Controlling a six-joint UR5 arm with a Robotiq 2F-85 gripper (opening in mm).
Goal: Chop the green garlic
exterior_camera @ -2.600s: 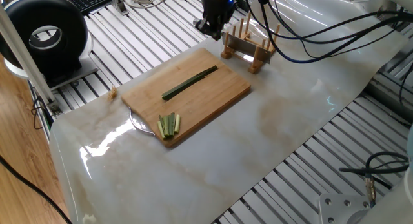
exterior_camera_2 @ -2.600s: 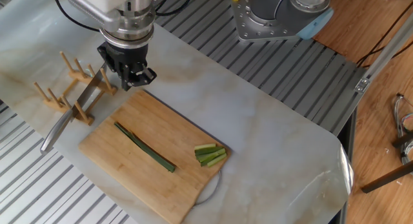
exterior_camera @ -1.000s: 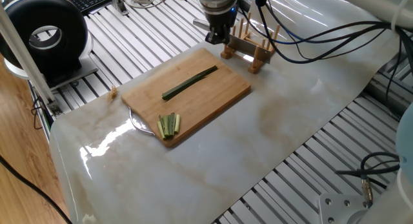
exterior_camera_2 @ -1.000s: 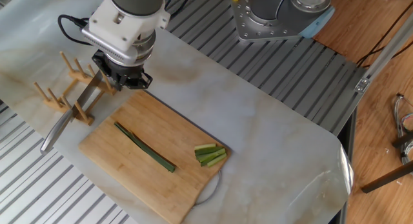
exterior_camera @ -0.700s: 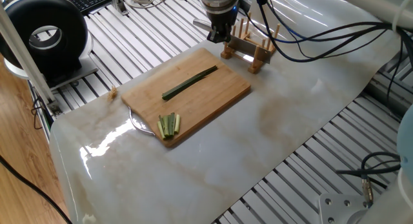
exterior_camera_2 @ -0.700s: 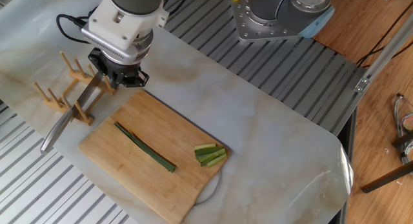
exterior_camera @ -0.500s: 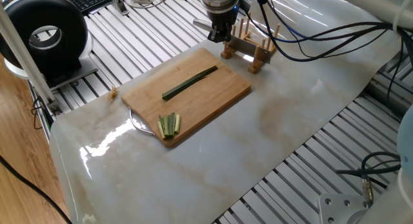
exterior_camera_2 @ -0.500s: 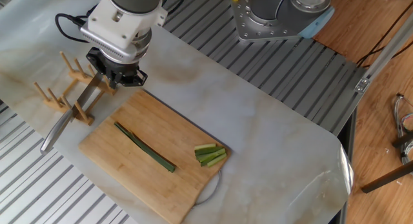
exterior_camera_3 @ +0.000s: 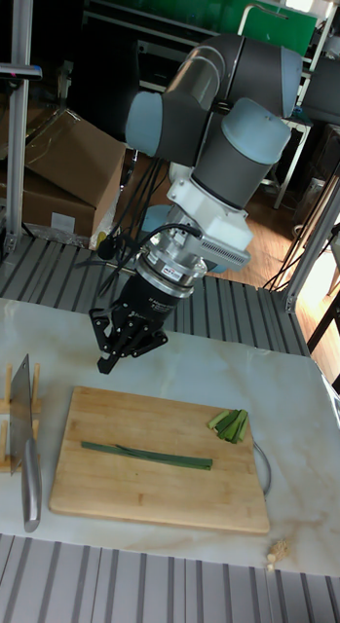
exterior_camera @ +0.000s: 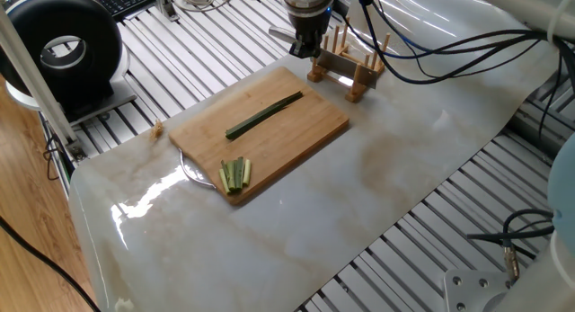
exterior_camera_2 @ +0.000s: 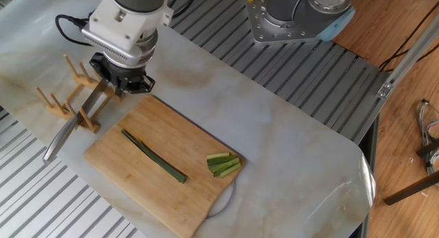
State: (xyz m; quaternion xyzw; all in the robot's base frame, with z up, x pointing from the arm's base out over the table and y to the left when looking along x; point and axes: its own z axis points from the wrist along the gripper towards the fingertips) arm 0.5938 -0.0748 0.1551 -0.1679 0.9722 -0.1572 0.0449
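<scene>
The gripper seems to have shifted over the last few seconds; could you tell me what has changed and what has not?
The gripper has moved away from the cutting board's corner toward the knife in its wooden rack, holding nothing. The green garlic and the bundle of cut sticks have not moved.

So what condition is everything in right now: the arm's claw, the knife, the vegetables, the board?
Black two-finger gripper: closed, empty, near the knife's blade.
Steel cleaver knife: standing in the rack, not gripped.
Wooden peg rack: upright beside the board.
Long dark-green garlic stalk: whole, lying flat on the board.
Bundle of short paler green sticks: cut, lying at the board's corner.
Bamboo cutting board: flat on the table.
</scene>
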